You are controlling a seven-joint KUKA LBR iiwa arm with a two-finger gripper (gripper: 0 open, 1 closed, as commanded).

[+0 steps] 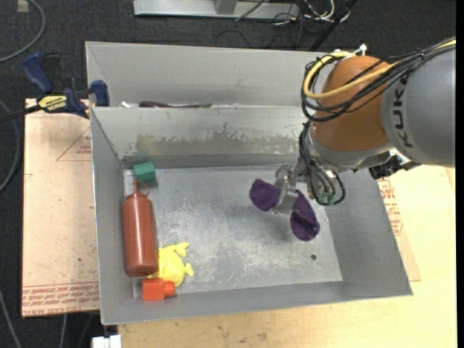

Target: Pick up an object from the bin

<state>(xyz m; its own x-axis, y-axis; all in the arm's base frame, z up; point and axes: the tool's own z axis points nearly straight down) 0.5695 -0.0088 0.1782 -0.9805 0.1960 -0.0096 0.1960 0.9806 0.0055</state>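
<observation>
My gripper [290,191] is down at the right middle of the bin, right over the middle of a purple two-lobed soft thing [304,220]. One purple lobe sticks out to the gripper's left and the other to its lower right. The thing's middle is hidden behind the gripper. A red-brown bottle [139,233] lies along the left wall, far from the gripper.
A small green block [145,172] sits at the bottle's top end. A yellow toy [175,262] and an orange block [157,290] lie in the front left corner. The arm with its orange cover and cables hangs over the bin's right side.
</observation>
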